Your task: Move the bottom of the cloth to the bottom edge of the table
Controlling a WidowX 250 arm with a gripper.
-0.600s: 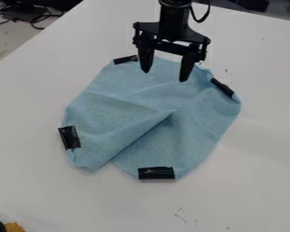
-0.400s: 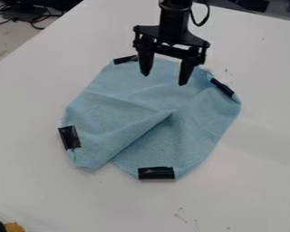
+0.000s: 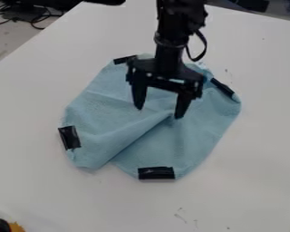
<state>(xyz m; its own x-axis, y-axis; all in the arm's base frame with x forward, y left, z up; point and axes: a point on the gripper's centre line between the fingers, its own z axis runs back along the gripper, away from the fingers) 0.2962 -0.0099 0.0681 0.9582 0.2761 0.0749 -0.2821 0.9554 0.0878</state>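
The white tabletop (image 3: pixel 250 190) carries the light-blue cloth (image 3: pixel 99 108), spread around its middle, with a ridge slanting from the centre towards 7 o'clock. Entering from 12 o'clock, the black robot arm (image 3: pixel 170 52) has just advanced in the 6 o'clock direction. Its hand (image 3: pixel 159 112) now hangs over the cloth's middle, fingers wide apart and gripping nothing; contact with the fabric is unclear. That brings it nearer the bottom edge, which likely needs pinching before any pull. Black tape strips mark the cloth at 2, 6 (image 3: pixel 156 173), 8 and 11 o'clock.
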